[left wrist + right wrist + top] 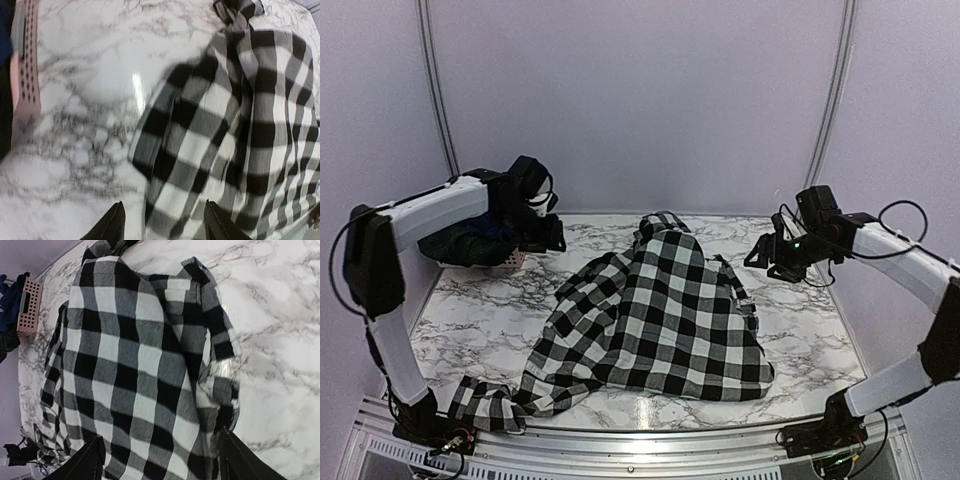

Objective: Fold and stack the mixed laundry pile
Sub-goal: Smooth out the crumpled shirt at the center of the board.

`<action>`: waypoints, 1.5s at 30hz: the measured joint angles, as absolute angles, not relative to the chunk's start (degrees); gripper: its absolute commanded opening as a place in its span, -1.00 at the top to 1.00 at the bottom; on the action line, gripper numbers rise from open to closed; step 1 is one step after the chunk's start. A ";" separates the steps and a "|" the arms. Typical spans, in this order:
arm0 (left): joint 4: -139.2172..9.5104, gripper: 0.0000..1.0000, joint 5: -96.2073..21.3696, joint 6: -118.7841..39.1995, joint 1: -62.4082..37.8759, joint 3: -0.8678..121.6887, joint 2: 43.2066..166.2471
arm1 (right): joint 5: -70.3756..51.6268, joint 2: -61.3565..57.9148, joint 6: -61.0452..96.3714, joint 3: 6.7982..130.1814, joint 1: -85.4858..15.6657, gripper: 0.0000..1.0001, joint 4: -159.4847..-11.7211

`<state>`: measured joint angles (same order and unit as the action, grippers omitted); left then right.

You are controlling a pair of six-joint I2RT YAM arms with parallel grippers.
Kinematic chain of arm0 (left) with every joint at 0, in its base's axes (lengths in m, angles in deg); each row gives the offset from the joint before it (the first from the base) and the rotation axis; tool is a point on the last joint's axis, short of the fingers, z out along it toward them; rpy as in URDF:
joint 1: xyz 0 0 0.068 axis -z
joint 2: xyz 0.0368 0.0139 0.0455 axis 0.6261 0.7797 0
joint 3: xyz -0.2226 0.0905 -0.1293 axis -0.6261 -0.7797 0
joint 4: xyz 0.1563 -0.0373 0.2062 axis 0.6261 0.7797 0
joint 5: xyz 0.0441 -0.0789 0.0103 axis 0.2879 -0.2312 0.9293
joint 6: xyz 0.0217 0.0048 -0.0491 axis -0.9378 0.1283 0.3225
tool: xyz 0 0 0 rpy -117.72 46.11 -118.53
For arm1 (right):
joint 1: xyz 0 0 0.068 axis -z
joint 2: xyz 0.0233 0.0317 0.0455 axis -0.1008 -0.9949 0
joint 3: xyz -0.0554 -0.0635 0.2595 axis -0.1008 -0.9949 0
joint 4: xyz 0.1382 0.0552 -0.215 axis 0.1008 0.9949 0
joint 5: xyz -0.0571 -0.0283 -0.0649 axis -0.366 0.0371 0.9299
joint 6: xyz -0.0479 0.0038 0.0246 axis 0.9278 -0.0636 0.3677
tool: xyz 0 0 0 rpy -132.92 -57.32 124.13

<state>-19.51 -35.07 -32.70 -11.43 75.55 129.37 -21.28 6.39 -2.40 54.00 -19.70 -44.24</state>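
The black-and-white checked shirt (pixel 660 320) lies spread over the middle of the marble table, one sleeve trailing to the front left corner (pixel 485 405). It shows in the left wrist view (pixel 240 125) and the right wrist view (pixel 145 355). My left gripper (pixel 555 235) hangs open and empty above the table, over the shirt's left edge (pixel 165 225). My right gripper (pixel 760 255) hangs open and empty above the shirt's right side (pixel 162 462). Dark navy and green cloth (pixel 470 245) is heaped in a pink basket; blue cloth shows there (pixel 10 295).
The pink perforated basket (pixel 510 260) stands at the back left, under my left arm, and shows in both wrist views (pixel 27 65) (pixel 27 307). Bare marble (pixel 810 340) lies right of the shirt. White walls close in the back and sides.
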 measured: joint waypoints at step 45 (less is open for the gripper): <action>-26.48 1.00 -31.62 -39.34 -12.33 92.51 158.44 | -13.09 -30.46 15.33 83.16 -12.09 1.00 -51.43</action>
<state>-26.48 -31.62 -39.34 -12.33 92.51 158.44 -13.09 -30.46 15.33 83.16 -12.09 -51.43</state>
